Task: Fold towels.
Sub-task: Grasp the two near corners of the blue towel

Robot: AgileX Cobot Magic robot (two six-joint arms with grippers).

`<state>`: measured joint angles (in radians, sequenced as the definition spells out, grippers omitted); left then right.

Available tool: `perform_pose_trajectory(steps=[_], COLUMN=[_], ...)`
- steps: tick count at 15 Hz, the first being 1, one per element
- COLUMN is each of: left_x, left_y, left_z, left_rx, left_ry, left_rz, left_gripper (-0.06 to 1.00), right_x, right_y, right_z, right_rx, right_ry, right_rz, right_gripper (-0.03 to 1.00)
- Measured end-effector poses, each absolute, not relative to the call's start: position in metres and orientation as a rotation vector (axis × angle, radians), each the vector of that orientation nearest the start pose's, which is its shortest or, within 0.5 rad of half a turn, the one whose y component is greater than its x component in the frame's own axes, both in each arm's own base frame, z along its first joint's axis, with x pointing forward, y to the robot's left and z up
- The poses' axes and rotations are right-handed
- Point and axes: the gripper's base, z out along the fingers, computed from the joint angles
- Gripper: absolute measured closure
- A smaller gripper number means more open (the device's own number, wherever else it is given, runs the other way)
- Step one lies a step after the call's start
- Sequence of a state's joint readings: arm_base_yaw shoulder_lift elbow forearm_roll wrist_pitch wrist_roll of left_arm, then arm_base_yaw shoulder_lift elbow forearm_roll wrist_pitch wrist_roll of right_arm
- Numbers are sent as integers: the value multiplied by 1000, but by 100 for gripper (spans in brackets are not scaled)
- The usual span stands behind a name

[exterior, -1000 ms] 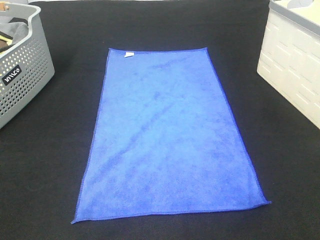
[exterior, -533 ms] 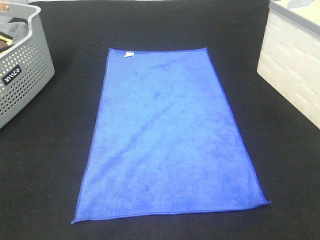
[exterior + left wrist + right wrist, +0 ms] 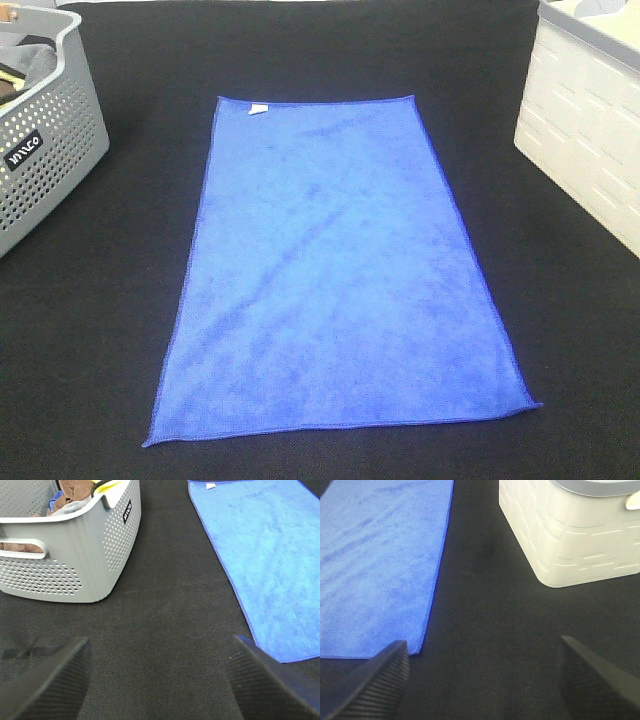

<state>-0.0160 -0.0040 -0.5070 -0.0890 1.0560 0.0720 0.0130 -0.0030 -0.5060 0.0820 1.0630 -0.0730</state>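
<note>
Exterior high view: the bright royal-blue rectangular microfibre towel (image 3: 340,270) lies flat and unfolded in the middle of the black table cover (image 3: 90,330). Its long axis runs from the near edge to the far edge. A small white tag (image 3: 258,108) marks the far left corner.

Neither arm appears in this view. The wrist views show the left gripper (image 3: 159,650) and the right gripper (image 3: 482,647) both spread wide and holding nothing. Each hangs over bare cover outside a long edge of the towel.

From each gripper the towel lies inward, toward the table's middle. The near left corner (image 3: 280,660) sits well below the left gripper. The near right corner (image 3: 417,655) sits well below the right gripper. Judge the two arms about equally near.

The grey perforated plastic basket (image 3: 50,140) stands well apart at far left. The white slotted plastic crate (image 3: 585,130) stands apart at far right. Nothing blocks either near corner.
</note>
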Motion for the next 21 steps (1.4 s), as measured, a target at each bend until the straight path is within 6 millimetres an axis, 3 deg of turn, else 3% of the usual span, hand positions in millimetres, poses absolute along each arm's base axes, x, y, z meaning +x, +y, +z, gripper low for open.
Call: perform_pose_trajectory(steps=[21], left_x=[-6], left_y=[-7], left_z=[280], left_rx=[94], left_ry=[2024], left_rz=[-71], left_gripper=[23], right_x=[-6], right_y=[6], right_z=[279], right_rx=[-92], right_ry=[2033], right_rz=[60], right_gripper=[21])
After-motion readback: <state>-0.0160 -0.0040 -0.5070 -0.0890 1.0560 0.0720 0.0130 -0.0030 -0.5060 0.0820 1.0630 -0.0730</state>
